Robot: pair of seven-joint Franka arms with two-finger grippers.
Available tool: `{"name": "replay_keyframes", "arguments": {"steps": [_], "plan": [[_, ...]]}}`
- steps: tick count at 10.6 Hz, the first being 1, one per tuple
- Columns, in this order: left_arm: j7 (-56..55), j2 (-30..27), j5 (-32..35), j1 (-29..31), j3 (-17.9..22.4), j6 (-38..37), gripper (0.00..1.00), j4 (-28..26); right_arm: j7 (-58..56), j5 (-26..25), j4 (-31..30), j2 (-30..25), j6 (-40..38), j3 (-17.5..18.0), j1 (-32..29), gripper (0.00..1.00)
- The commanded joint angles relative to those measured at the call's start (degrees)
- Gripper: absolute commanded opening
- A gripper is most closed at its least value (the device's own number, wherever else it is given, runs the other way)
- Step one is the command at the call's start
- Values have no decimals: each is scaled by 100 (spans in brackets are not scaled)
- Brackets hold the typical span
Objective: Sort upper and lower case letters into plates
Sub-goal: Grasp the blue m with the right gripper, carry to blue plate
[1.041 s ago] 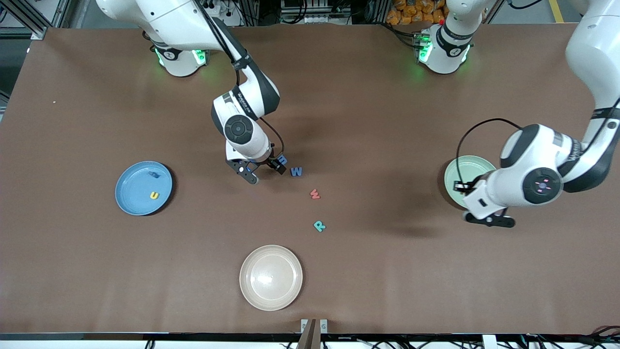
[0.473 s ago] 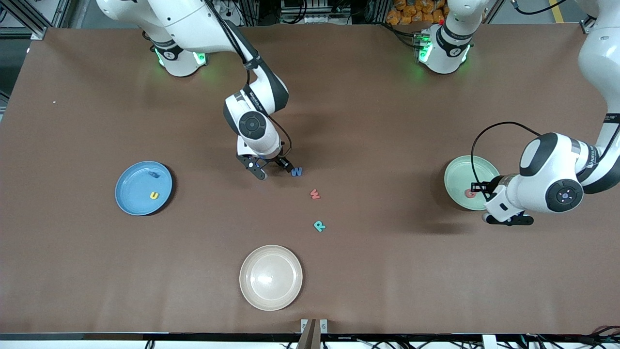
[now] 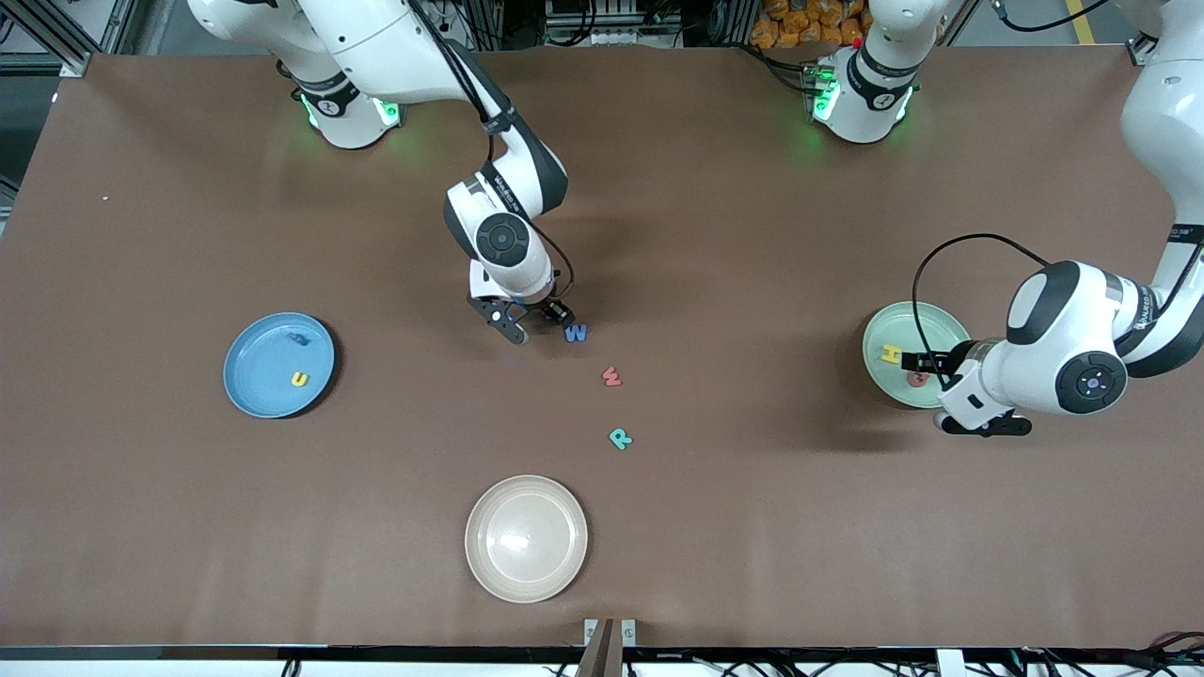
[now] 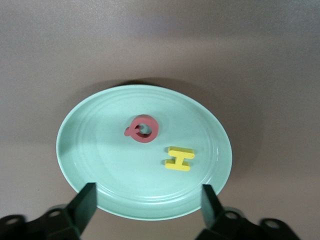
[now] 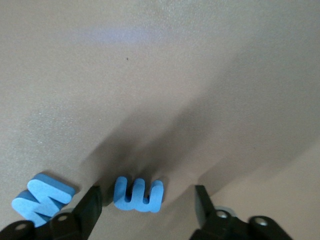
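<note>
Sorting foam letters: two robot arms work at a brown table [image 3: 734, 235].

The left gripper [image 4: 147, 197] hovers over the mint green plate [image 3: 894, 329] at the left arm's end, jaws wide apart and empty; a yellow H [image 4: 179, 159] and a red letter [image 4: 142, 129] lie in that plate. The right gripper [image 5: 145, 200] is low at mid-table, jaws apart either side of a blue letter [image 5: 138, 194], not yet gripping. The blue plate [image 3: 259, 362] at the right arm's end holds a yellow u [image 3: 299, 379].
</note>
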Motion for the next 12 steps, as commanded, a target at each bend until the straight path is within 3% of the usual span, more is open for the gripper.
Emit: {"name": "replay_keyframes", "arguments": {"steps": [1, 6, 9, 12], "plan": [[-58, -128, 53, -199, -8, 49, 100, -3, 95, -75, 80, 50, -35, -60, 61, 58], [-312, -164, -228, -349, -490, 22, 100, 112, 78, -75, 80, 50, -35, -60, 61, 29], [-1766, -164, -228, -1006, -588, -13, 100, 243, 25, -75, 228, -3, -323, -60, -113, 28], [-2753, -181, -622, -1359, -658, -22, 100, 323, -465, -49, 1037, 6, -1789, -52, -693, 28]]}}
